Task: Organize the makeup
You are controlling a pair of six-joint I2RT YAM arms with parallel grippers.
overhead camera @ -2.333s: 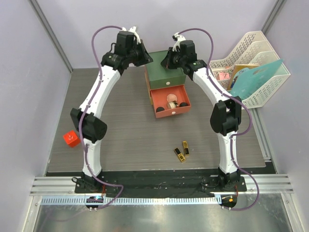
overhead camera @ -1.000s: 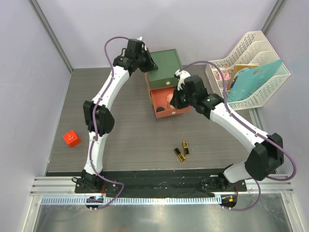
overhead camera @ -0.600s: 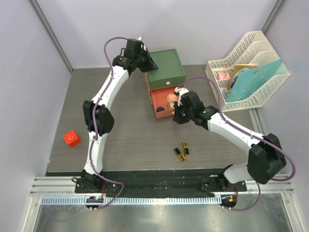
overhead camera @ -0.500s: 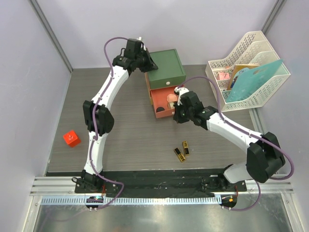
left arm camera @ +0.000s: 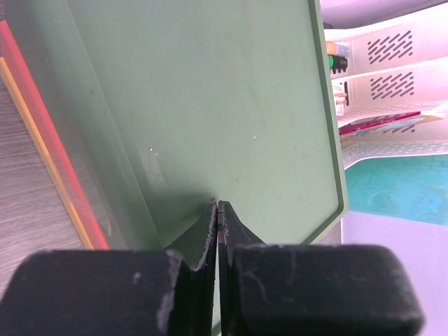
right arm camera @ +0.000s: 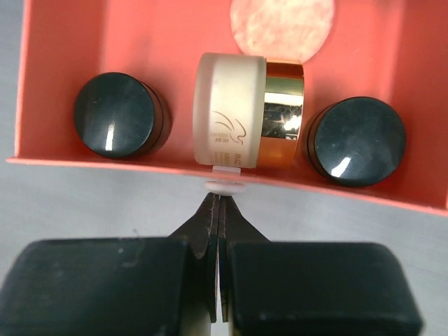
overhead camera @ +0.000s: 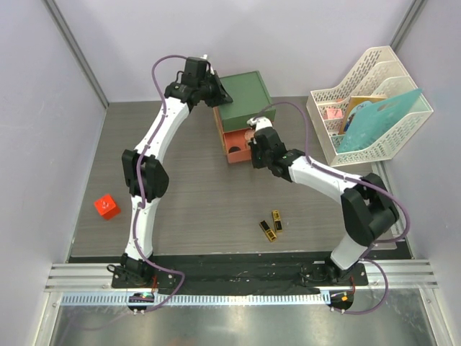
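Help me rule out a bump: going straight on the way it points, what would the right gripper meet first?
The white knob on the orange drawer front; the right gripper, shut, looks to have its tips at it, contact unclear. Behind that wall lies a frosted gold-capped jar.

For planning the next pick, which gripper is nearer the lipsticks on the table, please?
Right. Right gripper: at the drawer front, behind the lipsticks. Left gripper: farther back, atop the box.

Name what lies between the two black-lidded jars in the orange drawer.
A frosted jar with a gold cap, lying on its side, as the right wrist view shows.
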